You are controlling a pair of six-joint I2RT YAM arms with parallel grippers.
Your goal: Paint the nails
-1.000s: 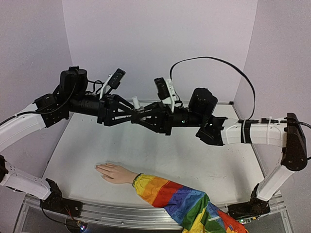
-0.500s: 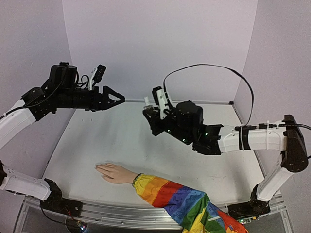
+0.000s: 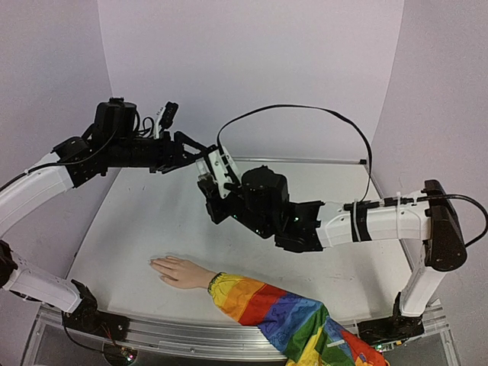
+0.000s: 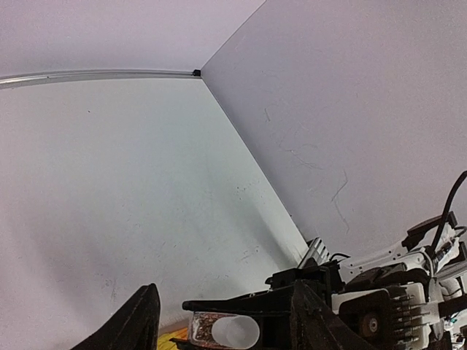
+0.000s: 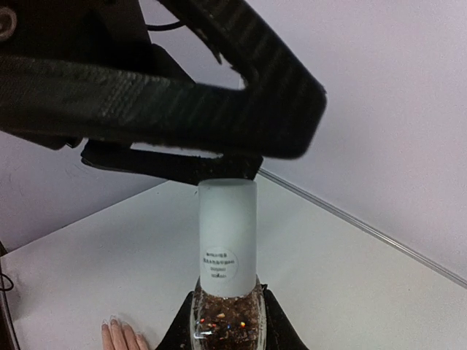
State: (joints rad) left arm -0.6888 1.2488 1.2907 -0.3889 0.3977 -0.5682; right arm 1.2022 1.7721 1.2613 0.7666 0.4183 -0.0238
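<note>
Nails (image 3: pixel 152 264) sit at the tips of the pale mannequin hand (image 3: pixel 177 271). It lies flat near the front edge of the white table (image 3: pixel 137 221) with its fingers pointing left, and honestly the nails barely stand out from the skin. A rainbow-striped sleeve (image 3: pixel 274 309) runs off the bottom edge, so the arm is cut off there. Both grippers are up in the air, above and behind the hand.

The only writing anywhere is on a little round sticker (image 5: pixel 219 264) on the white cap (image 5: pixel 228 219) of the bottle (image 5: pixel 226 310). It's a few lines of tiny print, too small to read. The glass below shows brownish glitter with coloured flecks.

The right gripper (image 5: pixel 228 324) is clamped on the bottle's base, one finger each side. The left gripper (image 4: pixel 225 292) has its jaws apart, straddling the cap end. I can't tell if a finger actually touches the cap, because in the right wrist view it's just a black blur against the cap top.

Room-wise there are plain lavender walls (image 3: pixel 252 61), a metal strip (image 3: pixel 320 161) along the table's far edge, and a black cable (image 3: pixel 305 108) looping over the right arm.
</note>
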